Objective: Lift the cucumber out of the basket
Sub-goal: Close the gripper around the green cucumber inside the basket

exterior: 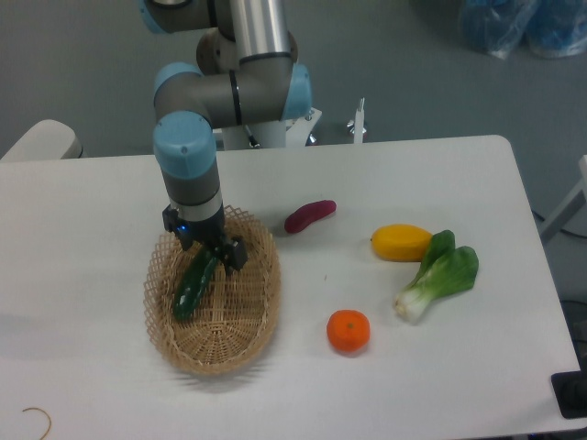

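The dark green cucumber (192, 287) lies slanted in the left half of the tan wicker basket (248, 325). My gripper (207, 253) hangs directly over the cucumber's upper end, still above the basket. Its two fingers stand apart, one on each side of the cucumber's top, so it is open. The cucumber's upper tip is hidden behind the gripper. The cucumber rests on the basket floor.
A purple-red sweet potato (309, 215) lies just right of the basket's far rim. A yellow fruit (401, 243), a bok choy (438, 274) and an orange (348, 331) lie to the right. A thin wire hook (37, 420) is at the front left.
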